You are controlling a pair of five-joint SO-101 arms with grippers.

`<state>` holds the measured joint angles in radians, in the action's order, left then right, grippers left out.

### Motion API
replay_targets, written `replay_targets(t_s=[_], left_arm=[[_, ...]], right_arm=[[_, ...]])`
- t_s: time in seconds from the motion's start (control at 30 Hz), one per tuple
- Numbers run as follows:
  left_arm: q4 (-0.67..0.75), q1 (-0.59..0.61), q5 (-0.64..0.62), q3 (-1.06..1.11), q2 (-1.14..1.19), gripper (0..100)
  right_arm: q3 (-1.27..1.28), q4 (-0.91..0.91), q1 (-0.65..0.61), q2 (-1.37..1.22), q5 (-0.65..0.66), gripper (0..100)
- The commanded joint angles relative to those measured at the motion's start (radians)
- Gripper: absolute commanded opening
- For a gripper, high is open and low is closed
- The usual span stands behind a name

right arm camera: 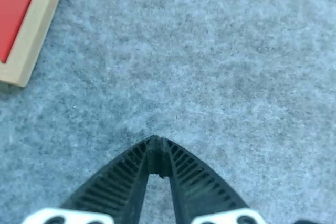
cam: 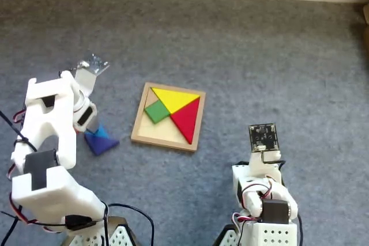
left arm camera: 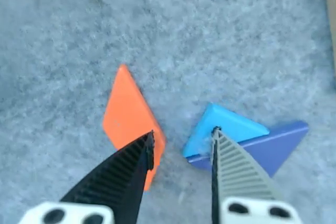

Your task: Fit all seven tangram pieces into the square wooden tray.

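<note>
Orange slanted four-sided piece point(left arm camera: 128, 116) at one side of the spread left gripper point(left arm camera: 182, 137), light blue triangle piece point(left arm camera: 223, 129) at the other side, right gripper point(right arm camera: 157, 148) pressed together.

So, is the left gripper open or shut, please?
Open: the left gripper shows carpet between its tips, near the orange piece and light blue piece.

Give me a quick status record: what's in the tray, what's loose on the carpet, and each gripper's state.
tray: square wooden tray, partly filled
in tray: yellow triangle, red triangle, green square
loose: orange parallelogram, light blue triangle, dark blue triangle; the two blue ones touch
left gripper: open, above the gap between the orange and light blue pieces
right gripper: shut, over the carpet near a tray corner
</note>
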<state>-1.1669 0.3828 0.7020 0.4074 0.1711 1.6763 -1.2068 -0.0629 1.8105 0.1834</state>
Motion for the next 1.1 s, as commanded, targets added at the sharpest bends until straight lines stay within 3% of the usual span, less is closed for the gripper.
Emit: replay_targets(t_s=[0.0, 0.33, 0.57, 0.7, 0.9, 1.07], left_arm=[[-0.008, -0.013, 0.011, 0.093, -0.039, 18], [0.028, -0.013, 0.029, 0.211, -0.163, 19], [0.17, -0.027, 0.023, 0.206, -0.173, 19], [0.184, -0.071, 0.02, 0.193, -0.182, 19], [0.184, -0.128, -0.141, 0.134, -0.182, 19], [0.175, -0.133, -0.163, 0.067, -0.182, 19]], right_arm=[[0.143, -0.008, 0.012, -0.013, 0.0, 1.6], [0.143, -0.008, 0.012, -0.013, 0.0, 1.6], [0.143, -0.008, 0.012, -0.013, 0.0, 1.6], [0.143, -0.008, 0.012, -0.013, 0.0, 1.6], [0.143, -0.008, 0.012, -0.013, 0.0, 1.6], [0.143, -0.008, 0.012, -0.013, 0.0, 1.6]])
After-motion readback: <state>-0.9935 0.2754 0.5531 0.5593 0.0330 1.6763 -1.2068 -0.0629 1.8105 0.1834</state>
